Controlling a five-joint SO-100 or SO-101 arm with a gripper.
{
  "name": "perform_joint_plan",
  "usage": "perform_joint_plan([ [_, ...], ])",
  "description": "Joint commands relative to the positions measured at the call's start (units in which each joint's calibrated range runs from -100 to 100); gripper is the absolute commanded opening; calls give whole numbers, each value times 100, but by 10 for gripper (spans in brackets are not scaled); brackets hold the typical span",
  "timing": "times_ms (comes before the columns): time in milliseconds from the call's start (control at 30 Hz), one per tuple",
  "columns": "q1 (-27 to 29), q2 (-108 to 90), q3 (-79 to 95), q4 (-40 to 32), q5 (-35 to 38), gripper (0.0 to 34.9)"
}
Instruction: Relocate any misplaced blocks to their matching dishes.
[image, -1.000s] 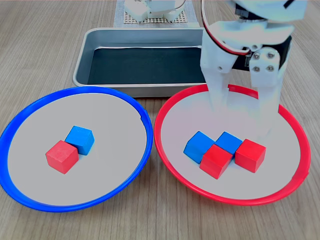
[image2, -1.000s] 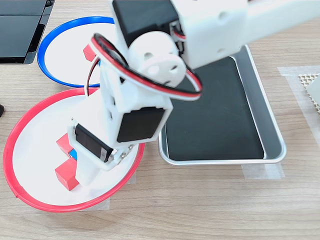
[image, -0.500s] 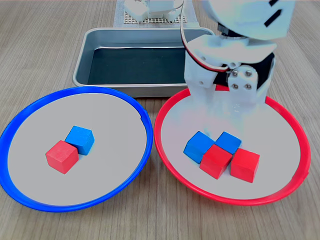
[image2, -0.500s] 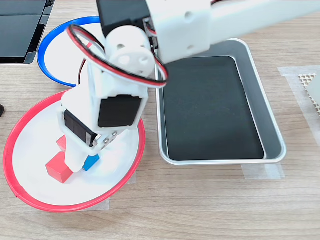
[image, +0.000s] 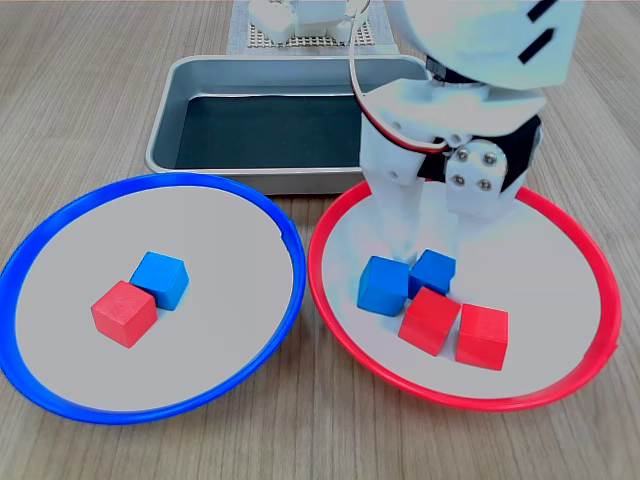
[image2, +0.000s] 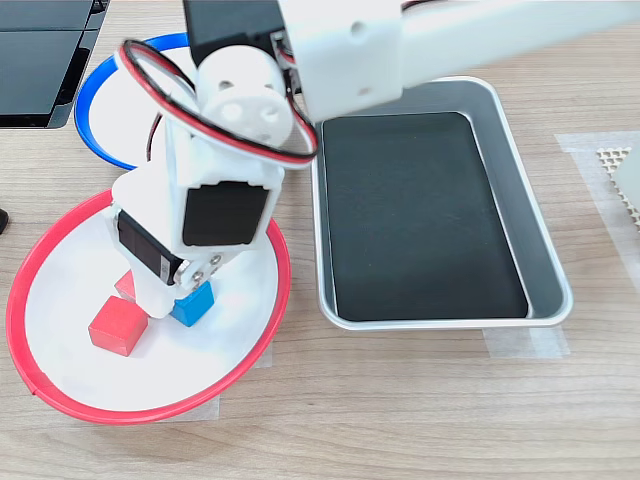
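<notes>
Arm: the white arm (image: 470, 60) reaches down over the red-rimmed plate (image: 590, 265), its servo body blocking much of that plate in the second exterior view.
Gripper: the gripper (image: 428, 262) is down among the blocks on the red-rimmed plate, one finger either side of the rear blue block (image: 433, 272); the jaws stand only about a block's width apart, but whether they actually press on it I cannot tell (the fingertips are blurred and partly hidden).
Red-rimmed plate: it carries four blocks in the first exterior view, bunched together near its middle. The left blue block (image: 382, 285) sits just beside the rear blue one. In front of them are two red blocks: one (image: 429, 320) turned corner-on and touching the blue pair, the other (image: 482, 336) just to the first exterior view's right of it.
Blue-rimmed plate: the blue-rimmed plate (image: 60, 225) lies on the first exterior view's left, holding one blue block (image: 160, 279) and one red block (image: 124, 312), touching each other.
Tray: a silver metal tray (image: 190, 80) with a dark bottom lies behind both plates (nothing in it that I can see).
Table: everything rests on a wood-grain table (image: 80, 70).
</notes>
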Motion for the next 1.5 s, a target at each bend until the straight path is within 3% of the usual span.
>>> perform_joint_plan([
  [0, -84, -79, -240, -38, 15, 4],
  [333, -159, -233, -322, 3, -161, 4],
  [600, -244, -856, -768, 441, -283, 4],
  [733, 1, -1256, -686, 499, -156, 4],
  [1133, 1563, -1708, -76, 193, 488, 4],
  [1467, 1911, -1666, 752, 12, 1070, 4],
])
